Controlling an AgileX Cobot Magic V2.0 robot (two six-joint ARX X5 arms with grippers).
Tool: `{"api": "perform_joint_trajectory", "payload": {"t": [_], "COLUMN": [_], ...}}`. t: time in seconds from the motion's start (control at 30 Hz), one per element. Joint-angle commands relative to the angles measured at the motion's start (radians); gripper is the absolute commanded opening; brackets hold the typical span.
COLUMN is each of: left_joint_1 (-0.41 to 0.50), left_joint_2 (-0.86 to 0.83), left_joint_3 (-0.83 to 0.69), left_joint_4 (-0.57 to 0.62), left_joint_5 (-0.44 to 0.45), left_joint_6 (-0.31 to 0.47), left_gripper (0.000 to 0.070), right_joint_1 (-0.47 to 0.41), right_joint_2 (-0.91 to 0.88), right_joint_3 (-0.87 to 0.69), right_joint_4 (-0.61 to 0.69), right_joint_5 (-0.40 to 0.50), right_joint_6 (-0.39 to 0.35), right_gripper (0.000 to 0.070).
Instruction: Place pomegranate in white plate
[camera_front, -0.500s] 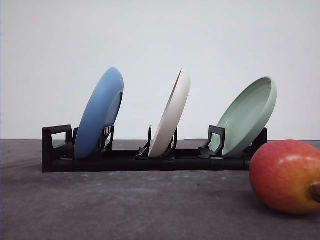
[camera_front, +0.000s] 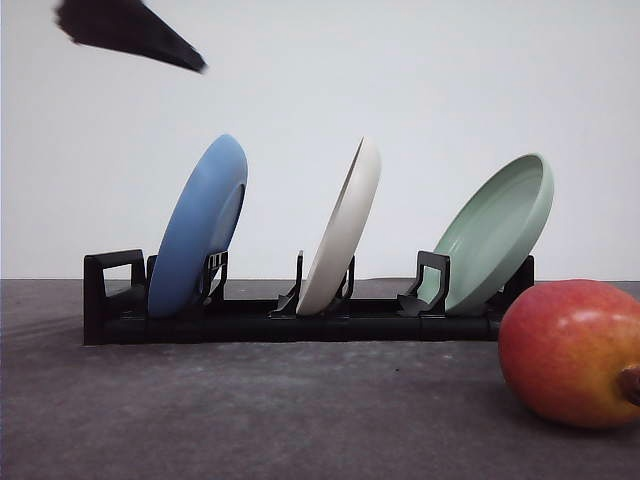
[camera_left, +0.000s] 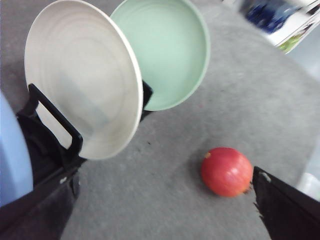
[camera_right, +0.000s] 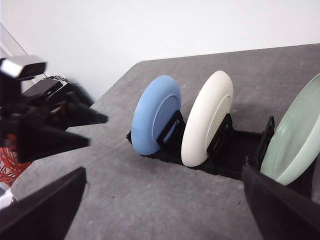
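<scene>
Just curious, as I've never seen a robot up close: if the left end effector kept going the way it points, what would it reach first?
Probably the white plate in the black rack, though depth is unclear.

Matte black, wedge-shaped fingers (camera_right: 280, 210) on each hand — pointed tips; red cables (camera_right: 10, 165) behind.
</scene>
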Motion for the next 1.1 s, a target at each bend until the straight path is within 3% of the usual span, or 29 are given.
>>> {"api": "perform_joint_trajectory", "payload": {"t": [0.0,0.17,0.37,0.7,1.0,1.07], "left_joint_1": [-0.03,-0.079,-0.104,-0.134,-0.137,-0.136], "left_joint_2": [0.063,0.24,0.426,0.599,0.62,0.621], "left_joint_3": [0.067,0.217,0.345,0.43,0.43,0.43], "left_joint_4": [0.006,0.0,0.005,0.014,0.063,0.065], "left_joint_5": [-0.039,-0.114,-0.141,-0.189,-0.201,-0.225], "left_joint_6": [0.001,0.004,0.008,0.007,0.009,-0.001], "left_gripper": [0.0672,0.0666,0.0666,0.0656,0.0345,0.0318], "right_joint_1": [0.001,0.001,0.001,0.001,0.001,0.001], "right_joint_2": [0.004,0.004,0.003,0.003,0.003,0.003], "right_joint_3": [0.015,0.015,0.015,0.015,0.015,0.015], "right_joint_4": [0.005,0.005,-0.013,-0.019,-0.036,-0.04], "right_joint_5": [-0.003,-0.003,-0.003,-0.003,-0.003,-0.003], "right_joint_6": [0.013,0.013,0.013,0.014,0.013,0.013], "right_gripper": [0.0635,0.0635,0.0635,0.0635,0.0635,0.0635]}}
